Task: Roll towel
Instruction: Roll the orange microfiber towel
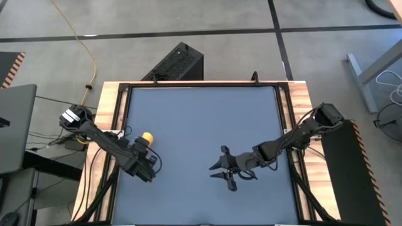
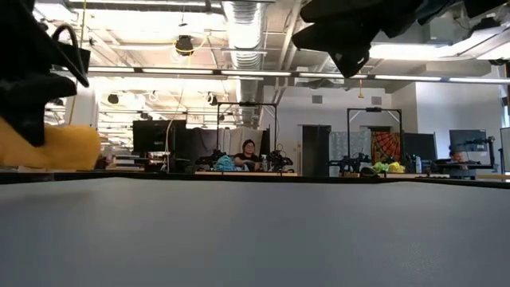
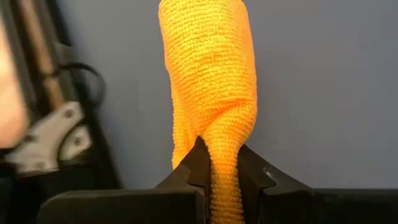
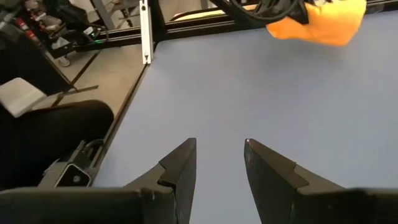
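Two dark, jointed arms trailing black cables; each pincer ends in matte black, wedge-shaped fingers.

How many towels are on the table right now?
1. The towel is bunched at the table's left side, pinched in the left gripper. None shows elsewhere; the arms could hide something small.

Left gripper sits at the frame's left-centre, fingers pinched on the towel — right gripper hovers lower-centre, fingers parted, holding nothing.
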